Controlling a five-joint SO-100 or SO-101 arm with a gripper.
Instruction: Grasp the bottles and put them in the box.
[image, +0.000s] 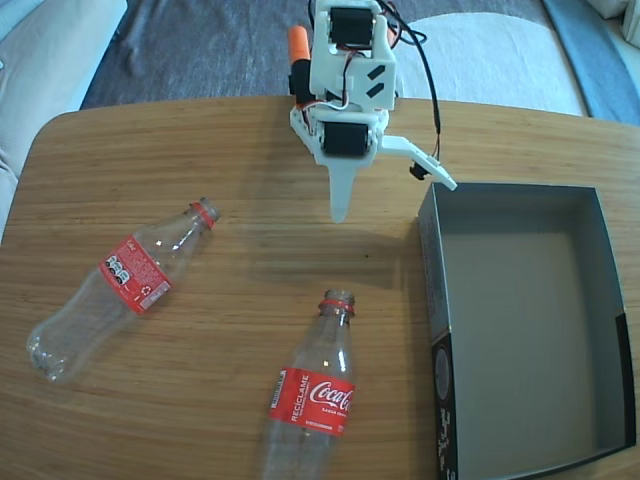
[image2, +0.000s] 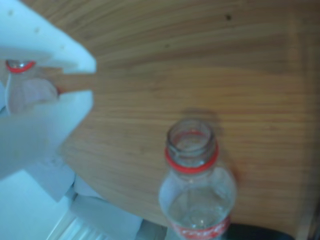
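Lying below the spread-apart end effector, the nearer bottle points its neck toward it.

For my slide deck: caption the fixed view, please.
Open gripper hovers over a wooden table, two bottles lying beside an empty box.

Bright daylight, soft shadows; wrist view blurred.

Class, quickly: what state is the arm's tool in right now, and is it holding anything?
White two-finger tool: open, holding nothing, above the wooden table; both clear plastic Coca-Cola bottles lie untouched.
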